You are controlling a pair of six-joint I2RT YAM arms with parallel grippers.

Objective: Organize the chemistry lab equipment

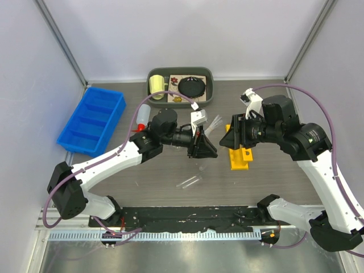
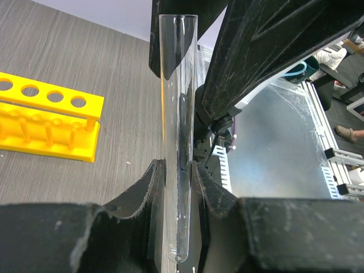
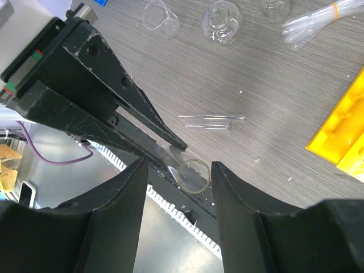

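Nearest the arm bases, at six o'clock from the middle of the table, found two thin clear tubes (image 1: 189, 182) lying flat side by side, untouched. Just beyond, at mid-table, found the left gripper (image 2: 179, 170) pinching a test tube (image 2: 177, 114) low on its body, close to the rounded closed end, open mouth turned toward three o'clock. Met there the right gripper (image 3: 181, 165), jaws spread to either side of that mouth, close but seemingly not yet gripping. Noted the yellow tube rack (image 1: 240, 154) lying just beside the right gripper, at three o'clock. Farther off, toward twelve o'clock, made out small beakers (image 3: 154, 14), a flask (image 3: 222, 23) and a bundle of pipettes (image 3: 310, 23); at ten o'clock, the red-capped squeeze bottle (image 1: 143, 112). Judged the test tube light, rigid, smooth and brittle: liable to slide through hard pads, and to crack at the thin rim if squeezed. Thought it best taken on the straight wall below the mouth, across its width, with gentle pressure, and kept square to the jaws before any lowering into a rack hole.
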